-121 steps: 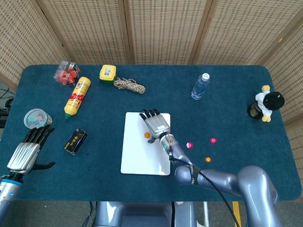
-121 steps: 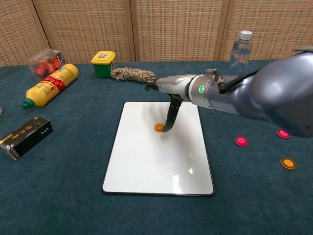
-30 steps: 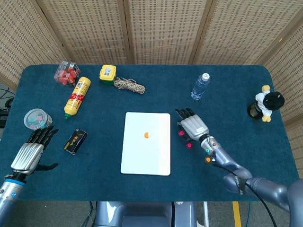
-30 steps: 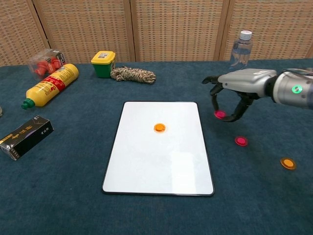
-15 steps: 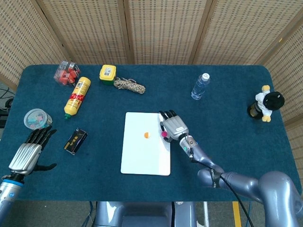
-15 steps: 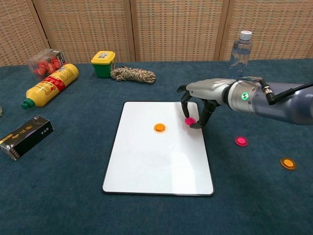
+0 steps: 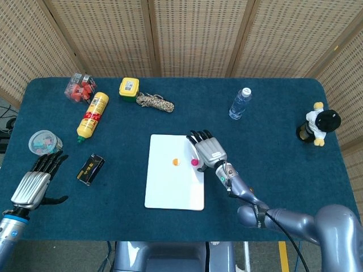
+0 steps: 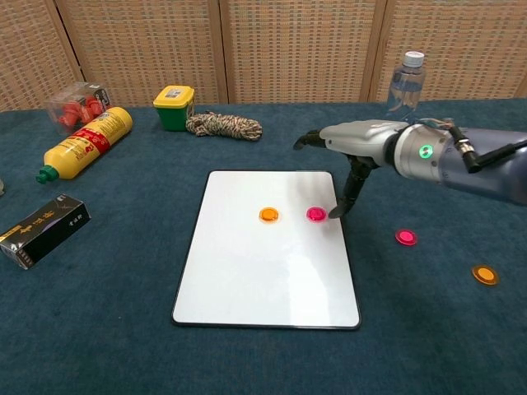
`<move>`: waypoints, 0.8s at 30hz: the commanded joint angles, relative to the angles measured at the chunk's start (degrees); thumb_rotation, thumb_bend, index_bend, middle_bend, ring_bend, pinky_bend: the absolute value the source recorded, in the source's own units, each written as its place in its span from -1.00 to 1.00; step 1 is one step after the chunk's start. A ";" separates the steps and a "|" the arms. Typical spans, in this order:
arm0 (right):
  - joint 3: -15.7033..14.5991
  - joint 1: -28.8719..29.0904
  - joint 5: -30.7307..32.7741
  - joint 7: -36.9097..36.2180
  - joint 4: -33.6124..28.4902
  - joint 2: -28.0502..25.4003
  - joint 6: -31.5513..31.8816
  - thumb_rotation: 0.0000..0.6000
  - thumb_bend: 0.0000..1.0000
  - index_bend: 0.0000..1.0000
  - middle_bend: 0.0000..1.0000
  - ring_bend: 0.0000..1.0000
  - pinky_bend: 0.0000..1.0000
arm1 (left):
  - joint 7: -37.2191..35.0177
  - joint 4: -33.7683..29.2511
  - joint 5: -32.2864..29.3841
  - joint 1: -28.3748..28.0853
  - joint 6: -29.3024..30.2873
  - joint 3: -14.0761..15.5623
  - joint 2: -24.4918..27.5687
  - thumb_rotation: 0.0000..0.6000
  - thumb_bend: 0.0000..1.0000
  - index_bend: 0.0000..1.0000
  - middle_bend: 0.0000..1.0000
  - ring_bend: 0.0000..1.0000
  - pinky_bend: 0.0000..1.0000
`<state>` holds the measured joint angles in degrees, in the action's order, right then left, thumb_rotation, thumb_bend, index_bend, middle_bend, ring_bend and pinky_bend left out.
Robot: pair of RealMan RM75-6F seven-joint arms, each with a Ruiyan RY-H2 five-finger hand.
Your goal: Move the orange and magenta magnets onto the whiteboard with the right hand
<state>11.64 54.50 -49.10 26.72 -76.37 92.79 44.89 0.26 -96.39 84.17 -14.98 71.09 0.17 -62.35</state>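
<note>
- Now the right hand (image 8: 356, 158) hangs over the right edge of the flat white rectangular whiteboard (image 8: 247, 271); its fingers (image 8: 342, 203) are spread and released, one tip just beside the round magenta magnet (image 8: 316, 214), probably letting go of it
- That glossy magenta disc lies flat on the whiteboard, right of the round orange magnet (image 8: 268, 215)
- Right of the whiteboard, another magenta magnet (image 8: 405, 237) and another orange magnet (image 8: 485, 274) wait on the blue tabletop (image 8: 123, 346)
- Left of the whiteboard, the left hand (image 7: 35, 184) rests idle, fingers loose, grasping nothing
</note>
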 commanded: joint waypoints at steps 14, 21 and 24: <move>-8.08 -10.16 -8.82 -5.84 -3.24 -6.25 5.81 1.00 -0.38 -0.21 -1.00 -1.00 -0.99 | 0.54 -0.21 0.15 -0.15 -0.15 0.06 -0.13 1.00 -1.00 -1.00 -1.00 -1.00 -1.00; -8.47 -11.45 -11.27 -7.88 -2.57 -5.96 5.80 1.00 -0.33 -0.19 -1.00 -1.00 -0.99 | 0.57 -0.26 0.05 -0.13 -0.14 0.04 -0.14 1.00 -1.00 -1.00 -1.00 -1.00 -1.00; -8.53 -11.93 -11.79 -8.27 -2.12 -5.61 5.79 1.00 -0.33 -0.19 -1.00 -1.00 -0.99 | 0.51 -0.27 0.11 -0.12 -0.11 0.07 -0.09 1.00 -1.00 -1.00 -1.00 -1.00 -1.00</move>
<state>3.14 42.66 -60.81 18.52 -78.56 87.11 50.69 0.77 -96.65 84.28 -15.10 70.97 0.24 -62.44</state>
